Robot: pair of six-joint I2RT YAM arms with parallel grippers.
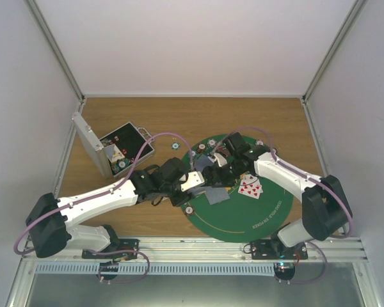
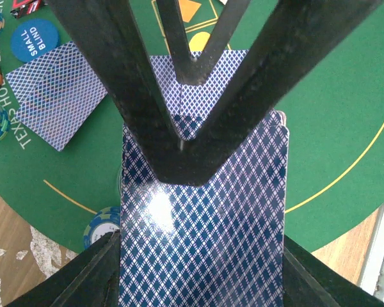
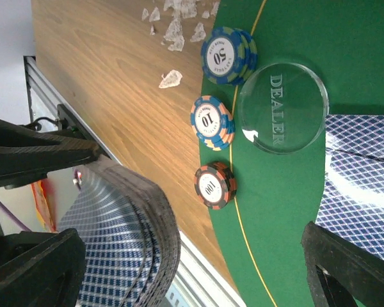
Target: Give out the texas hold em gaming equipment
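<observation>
My left gripper [image 1: 193, 181] [image 2: 201, 256] is shut on a deck of blue-backed cards [image 2: 201, 230], held flat over the near left edge of the green mat [image 1: 256, 217]. The right gripper [image 1: 219, 165] [image 3: 192, 275] stands open, one V-shaped finger [image 2: 179, 153] against the deck's top card. Face-down cards [image 2: 57, 96] lie on the mat beside a blue small-blind token [image 2: 35, 39]. Red face-up cards [image 1: 249, 185] lie near the middle. Chip stacks marked 50 [image 3: 225, 56], 10 [image 3: 211, 121] and 100 [image 3: 214, 185] line the mat's rim by a clear dealer button [image 3: 281, 107].
An open silver case [image 1: 112, 150] stands on the wood at the back left. A lone chip [image 1: 175, 145] lies between it and the mat, and another [image 1: 189, 209] sits at the mat's near left rim. White flecks [image 3: 173, 29] dot the wood. A metal rail [image 1: 198, 246] runs along the near edge.
</observation>
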